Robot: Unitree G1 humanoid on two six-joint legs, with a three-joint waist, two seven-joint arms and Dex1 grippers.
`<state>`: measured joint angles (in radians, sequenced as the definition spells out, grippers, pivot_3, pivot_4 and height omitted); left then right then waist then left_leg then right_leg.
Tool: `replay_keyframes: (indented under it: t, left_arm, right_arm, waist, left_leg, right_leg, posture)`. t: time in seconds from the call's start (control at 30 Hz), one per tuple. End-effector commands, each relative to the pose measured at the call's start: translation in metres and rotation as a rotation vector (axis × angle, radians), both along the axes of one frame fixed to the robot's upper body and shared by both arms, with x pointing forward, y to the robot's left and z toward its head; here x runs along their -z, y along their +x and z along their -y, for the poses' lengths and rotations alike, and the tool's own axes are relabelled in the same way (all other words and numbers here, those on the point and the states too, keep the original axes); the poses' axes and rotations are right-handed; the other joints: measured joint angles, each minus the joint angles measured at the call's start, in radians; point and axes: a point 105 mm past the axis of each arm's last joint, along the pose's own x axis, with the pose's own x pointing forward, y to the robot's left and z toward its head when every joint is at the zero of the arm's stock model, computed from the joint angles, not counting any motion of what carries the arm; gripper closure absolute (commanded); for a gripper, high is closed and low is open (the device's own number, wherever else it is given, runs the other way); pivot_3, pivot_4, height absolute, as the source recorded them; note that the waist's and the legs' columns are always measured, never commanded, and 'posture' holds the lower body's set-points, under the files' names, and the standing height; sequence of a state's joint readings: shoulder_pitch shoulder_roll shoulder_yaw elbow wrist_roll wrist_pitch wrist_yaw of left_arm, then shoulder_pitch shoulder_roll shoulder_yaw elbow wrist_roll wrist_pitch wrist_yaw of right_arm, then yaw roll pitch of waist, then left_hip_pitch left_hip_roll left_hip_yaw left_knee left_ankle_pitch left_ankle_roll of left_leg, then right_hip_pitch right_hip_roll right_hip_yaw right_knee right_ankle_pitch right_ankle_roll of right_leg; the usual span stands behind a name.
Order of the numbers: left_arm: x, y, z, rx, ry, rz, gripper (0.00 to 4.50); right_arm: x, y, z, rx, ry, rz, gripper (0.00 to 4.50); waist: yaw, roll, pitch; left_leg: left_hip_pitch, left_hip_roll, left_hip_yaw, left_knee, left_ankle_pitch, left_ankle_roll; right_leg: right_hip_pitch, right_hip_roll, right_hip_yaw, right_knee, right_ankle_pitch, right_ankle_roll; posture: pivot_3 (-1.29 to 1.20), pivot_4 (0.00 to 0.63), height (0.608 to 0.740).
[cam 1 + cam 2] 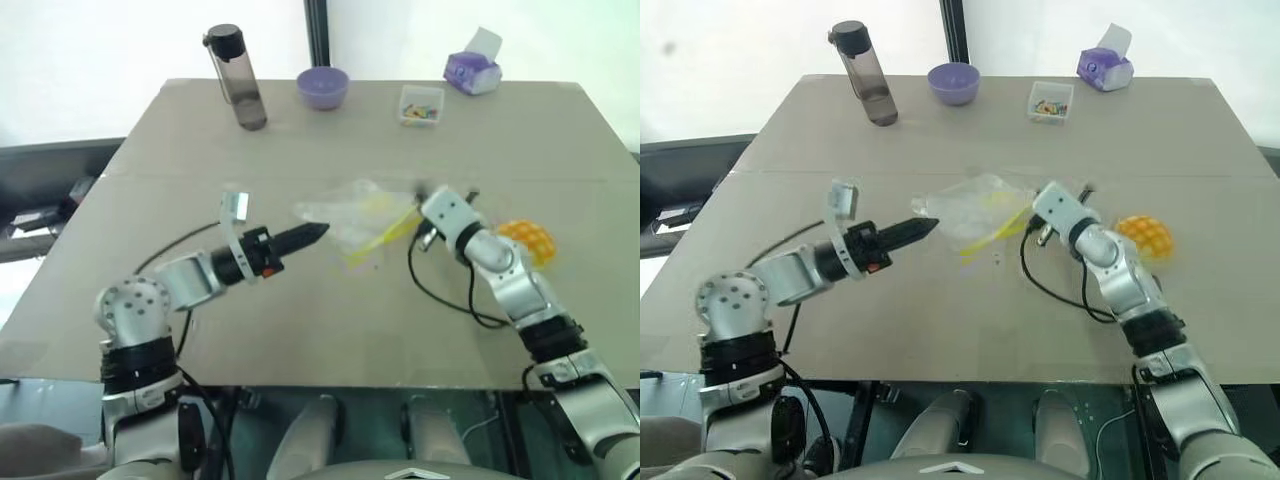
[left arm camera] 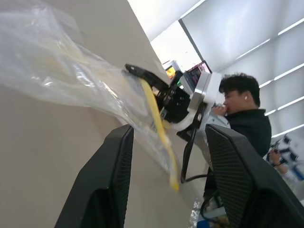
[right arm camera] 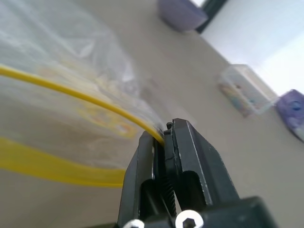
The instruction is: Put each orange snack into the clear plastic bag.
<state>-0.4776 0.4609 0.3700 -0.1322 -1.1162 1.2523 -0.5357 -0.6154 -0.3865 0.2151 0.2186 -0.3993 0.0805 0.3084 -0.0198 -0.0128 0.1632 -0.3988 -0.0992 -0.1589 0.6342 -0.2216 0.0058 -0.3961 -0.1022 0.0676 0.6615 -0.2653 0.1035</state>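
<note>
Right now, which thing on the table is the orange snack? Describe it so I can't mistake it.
Start at the tan table and find the right end effector, shut on the clear plastic bag. Just beyond that arm's outer side lies the orange snack: a round yellow-orange bun with a criss-cross grid top, unlike the small clear box of colourful bits at the far edge.
</note>
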Motion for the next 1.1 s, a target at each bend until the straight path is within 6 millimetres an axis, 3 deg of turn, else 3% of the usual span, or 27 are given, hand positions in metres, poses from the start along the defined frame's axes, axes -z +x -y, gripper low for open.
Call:
replay_keyframes:
  t: [0.03,0.13,0.33,0.57,0.8,1.1]
  left_arm:
    - [-0.020,0.013,0.008,-0.070,0.115,0.153,1.94]
    - [-0.028,0.023,0.017,-0.127,0.265,0.287,1.94]
    - [-0.027,0.048,0.020,-0.304,0.637,0.615,1.94]
    - [-0.021,0.026,0.062,-0.201,0.717,0.808,1.94]
    - [-0.007,0.016,0.061,-0.259,0.828,0.849,1.94]
    - [-0.001,0.025,0.055,-0.304,0.972,0.914,1.94]
  right_arm:
    - [-0.023,0.010,0.001,0.092,0.037,0.070,4.26]
    - [-0.030,0.012,-0.015,0.077,0.076,0.068,4.26]
    - [-0.033,0.011,-0.034,0.082,-0.077,0.090,4.26]
    - [-0.037,0.012,-0.043,0.124,-0.083,0.107,4.26]
    - [-0.036,0.014,-0.045,0.174,-0.132,0.144,4.26]
    - [-0.035,0.010,-0.057,0.210,-0.139,0.157,4.26]
  waist:
    - [0.002,0.000,0.000]
    - [0.001,-0.001,0.000]
    - [-0.003,-0.001,0.001]
    - [-0.013,-0.001,0.001]
    - [-0.026,0.000,0.001]
    - [-0.024,0.000,0.001]
  left_leg:
    - [0.000,0.000,0.000,0.000,0.000,0.000]
    - [0.000,0.000,0.001,-0.001,0.000,0.000]
    - [-0.001,0.000,0.003,-0.002,0.000,0.000]
    - [-0.004,0.000,0.003,-0.003,0.000,0.000]
    - [-0.013,0.000,0.004,-0.002,0.001,-0.001]
    - [-0.016,0.000,0.003,-0.001,0.001,-0.002]
  right_leg:
    - [0.000,0.000,0.000,0.000,0.000,0.000]
    - [0.000,0.000,0.000,-0.001,0.000,0.000]
    - [-0.002,0.000,0.002,-0.001,0.000,0.000]
    - [-0.005,0.000,0.002,-0.001,0.000,0.000]
    - [-0.016,0.001,0.004,0.003,0.000,0.000]
    - [-0.019,0.001,0.003,0.003,0.000,0.000]
  posture:
    - [0.00,0.150,0.739]
    - [0.00,0.150,0.739]
    - [0.00,0.150,0.739]
    - [0.00,0.150,0.739]
    - [0.00,0.150,0.739]
    - [0.00,0.150,0.739]
